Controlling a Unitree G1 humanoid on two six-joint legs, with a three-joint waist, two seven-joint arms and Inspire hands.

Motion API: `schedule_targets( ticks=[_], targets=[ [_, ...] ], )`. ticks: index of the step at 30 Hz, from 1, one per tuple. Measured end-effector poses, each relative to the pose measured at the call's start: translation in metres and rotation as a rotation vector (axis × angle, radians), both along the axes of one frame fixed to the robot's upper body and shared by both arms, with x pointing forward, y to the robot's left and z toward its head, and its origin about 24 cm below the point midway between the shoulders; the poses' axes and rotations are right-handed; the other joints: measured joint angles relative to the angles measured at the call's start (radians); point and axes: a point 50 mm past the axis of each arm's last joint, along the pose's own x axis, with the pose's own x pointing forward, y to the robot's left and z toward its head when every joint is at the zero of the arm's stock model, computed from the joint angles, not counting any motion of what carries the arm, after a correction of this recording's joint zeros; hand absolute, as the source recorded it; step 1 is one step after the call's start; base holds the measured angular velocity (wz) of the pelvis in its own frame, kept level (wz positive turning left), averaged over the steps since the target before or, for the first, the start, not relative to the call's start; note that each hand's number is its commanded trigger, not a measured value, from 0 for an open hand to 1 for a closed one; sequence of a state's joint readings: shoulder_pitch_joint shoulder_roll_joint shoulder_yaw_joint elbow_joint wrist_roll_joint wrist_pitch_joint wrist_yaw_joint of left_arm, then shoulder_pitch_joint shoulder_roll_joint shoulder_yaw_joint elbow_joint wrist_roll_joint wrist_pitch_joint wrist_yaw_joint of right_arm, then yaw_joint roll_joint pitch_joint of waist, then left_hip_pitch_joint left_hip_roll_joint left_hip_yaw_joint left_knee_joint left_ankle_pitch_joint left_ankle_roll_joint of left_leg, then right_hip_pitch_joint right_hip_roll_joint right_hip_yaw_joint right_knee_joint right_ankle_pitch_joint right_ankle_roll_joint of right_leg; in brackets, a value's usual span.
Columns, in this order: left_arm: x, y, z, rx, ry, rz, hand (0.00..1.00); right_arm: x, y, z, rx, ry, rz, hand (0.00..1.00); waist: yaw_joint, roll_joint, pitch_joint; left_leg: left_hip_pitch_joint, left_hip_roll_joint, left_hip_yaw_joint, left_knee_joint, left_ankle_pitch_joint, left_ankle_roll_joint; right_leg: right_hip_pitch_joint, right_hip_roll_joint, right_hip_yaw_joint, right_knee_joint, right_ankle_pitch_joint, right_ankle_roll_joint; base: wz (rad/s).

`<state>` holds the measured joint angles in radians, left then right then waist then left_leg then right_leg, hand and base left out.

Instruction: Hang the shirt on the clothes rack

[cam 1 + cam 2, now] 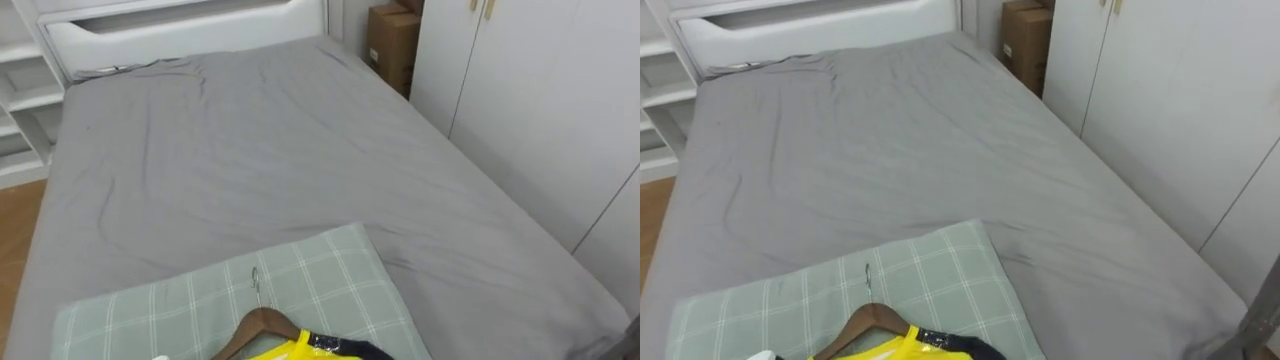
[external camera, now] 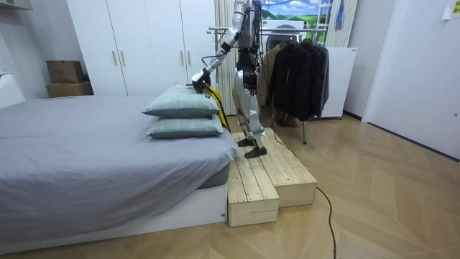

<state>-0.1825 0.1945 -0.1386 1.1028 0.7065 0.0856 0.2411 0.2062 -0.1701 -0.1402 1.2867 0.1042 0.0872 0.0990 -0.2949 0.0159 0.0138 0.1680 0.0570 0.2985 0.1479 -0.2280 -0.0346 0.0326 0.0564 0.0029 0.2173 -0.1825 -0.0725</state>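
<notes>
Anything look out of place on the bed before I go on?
Two pillows are stacked at the end of the bed away from the headboard, which is unusual. The yellow garment on its wooden hanger is over the top pillow, not yet on the clothes rack. Nothing looks spilled or damaged.

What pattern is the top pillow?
The pillow is pale green with white checks; left eye view shows it best.
</notes>
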Motion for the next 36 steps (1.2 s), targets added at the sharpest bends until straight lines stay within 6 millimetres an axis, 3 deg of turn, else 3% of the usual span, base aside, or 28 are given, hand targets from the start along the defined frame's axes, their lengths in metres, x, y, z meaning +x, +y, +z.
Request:
schedule_targets(
  ticks=[14, 24, 31, 36],
  targets=[
    [-0.001, 0.001, -0.001, -0.030, -0.007, 0.043, 1.00, 0.007, 0.001, -0.001, 0.006, -0.015, 0.003, 0.00, 0.002, 0.012, -0.0088, 0.007, 0.002, -0.007, 0.000, 0.000, 0.000, 0.006, 0.001, -0.007, 0.005, 0.002, 0.000, 0.00],
    [0.012, -0.001, 0.006, -0.158, -0.099, 0.181, 1.00, 0.039, 0.000, 0.000, -0.036, -0.101, 0.050, 0.00, 0.009, 0.013, -0.0076, -0.017, -0.001, -0.009, 0.004, 0.000, 0.000, -0.009, -0.007, -0.033, -0.016, 0.008, 0.004, 0.07],
    [0.036, -0.013, 0.025, -0.198, -0.220, 0.118, 1.00, 0.055, 0.000, 0.001, -0.050, -0.192, -0.060, 0.00, 0.044, 0.024, -0.0089, -0.061, -0.002, -0.067, 0.017, 0.002, 0.003, -0.015, -0.014, -0.086, -0.035, 0.019, 0.005, 0.23],
    [0.050, -0.021, 0.039, -0.254, -0.310, 0.112, 1.00, 0.071, 0.002, 0.002, -0.028, -0.245, -0.048, 0.00, 0.067, 0.030, -0.0113, -0.073, -0.001, -0.097, 0.018, 0.002, 0.004, -0.013, -0.013, -0.106, -0.046, 0.021, 0.002, 0.13]
  ],
)
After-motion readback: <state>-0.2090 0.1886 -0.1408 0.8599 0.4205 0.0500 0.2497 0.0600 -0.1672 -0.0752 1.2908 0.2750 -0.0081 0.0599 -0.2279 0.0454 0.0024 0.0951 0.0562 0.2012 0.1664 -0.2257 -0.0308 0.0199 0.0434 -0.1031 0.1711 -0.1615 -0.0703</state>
